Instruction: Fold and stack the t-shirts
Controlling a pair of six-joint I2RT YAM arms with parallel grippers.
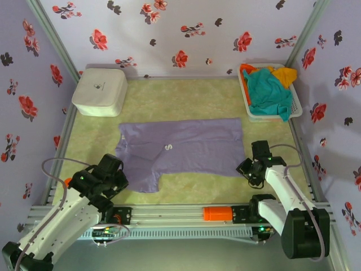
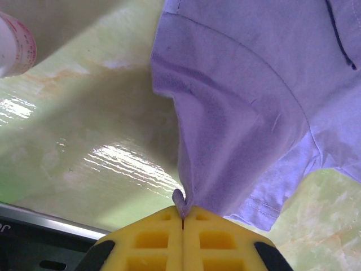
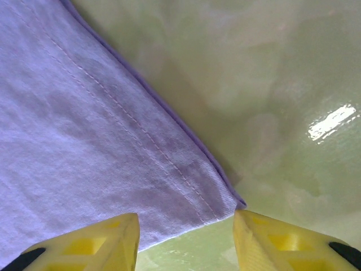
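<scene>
Top view, shirt: lavender t-shirt (image 1: 180, 149) spread flat mid-table (image 1: 186, 93), w/ other t-shirts (image 1: 269, 89) (teal, orange, yellow) heaped in basket (image 1: 297, 110) far right; white box (image 1: 100, 91) far left.
Top view, arms: left gripper (image 1: 119, 179) at near-left sleeve, right gripper (image 1: 249, 168) at near-right hem corner.
L wrist: left gripper (image 2: 183, 210) clenched on a thin pinch of sleeve edge; cloth tents up to it.
R wrist: right gripper (image 3: 186, 226) jaws apart, hem corner between them, not clamped.
Risk 1: lifting L alone prob drags shirt askew, since R has no hold yet.
Risk 2: R could close on air; the corner sits right at the tips.
Risk 3: L pinch is tiny and may slip under tension.
</scene>
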